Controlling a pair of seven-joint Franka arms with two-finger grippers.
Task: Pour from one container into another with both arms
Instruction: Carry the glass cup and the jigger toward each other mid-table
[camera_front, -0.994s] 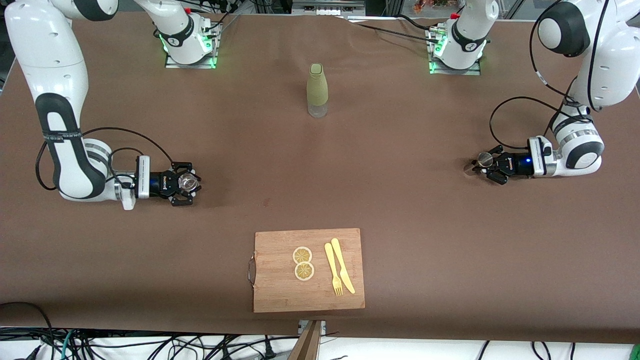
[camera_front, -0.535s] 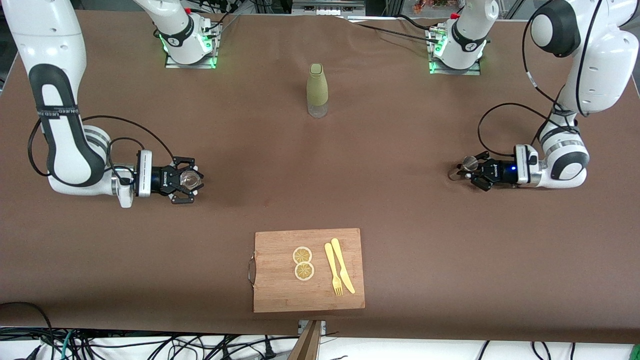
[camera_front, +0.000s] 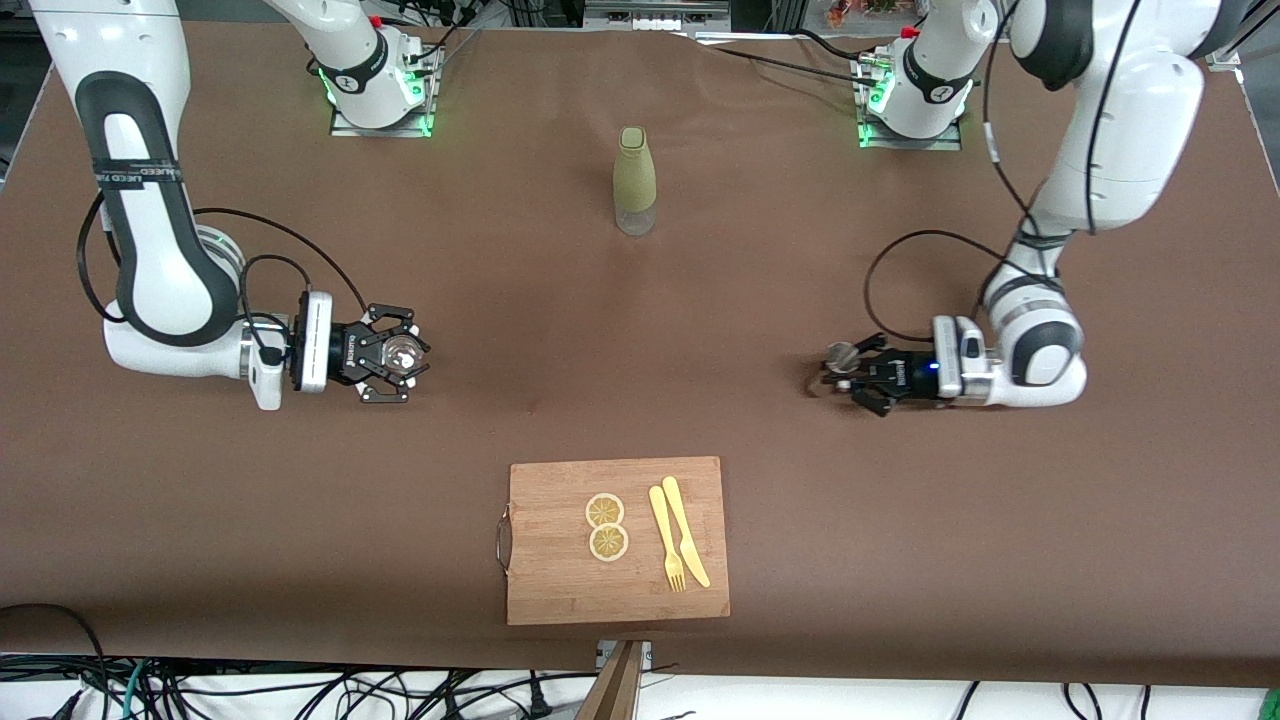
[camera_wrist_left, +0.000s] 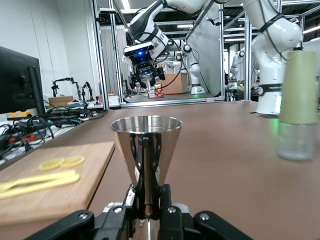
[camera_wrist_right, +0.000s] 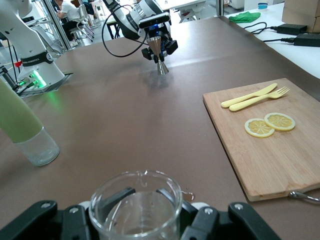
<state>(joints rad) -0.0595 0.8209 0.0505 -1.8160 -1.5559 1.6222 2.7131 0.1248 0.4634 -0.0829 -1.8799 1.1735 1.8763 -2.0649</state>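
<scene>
Nearest you: cutting board (camera_front: 560, 590) with lemon slices (camera_front: 606, 526), fork and knife (camera_front: 680, 534), untouched.

Change: both arms moved inward toward table middle, left arm more. Means you are bringing containers together; pour not yet begun.

Left gripper (camera_front: 848, 371) pinching steel jigger (camera_wrist_left: 146, 150), upright, over bare table. Right gripper (camera_front: 395, 355) pinching clear glass cup (camera_wrist_right: 136, 210), upright, seemingly empty.

Farthest: green bottle (camera_front: 634, 180), standing untouched.
</scene>
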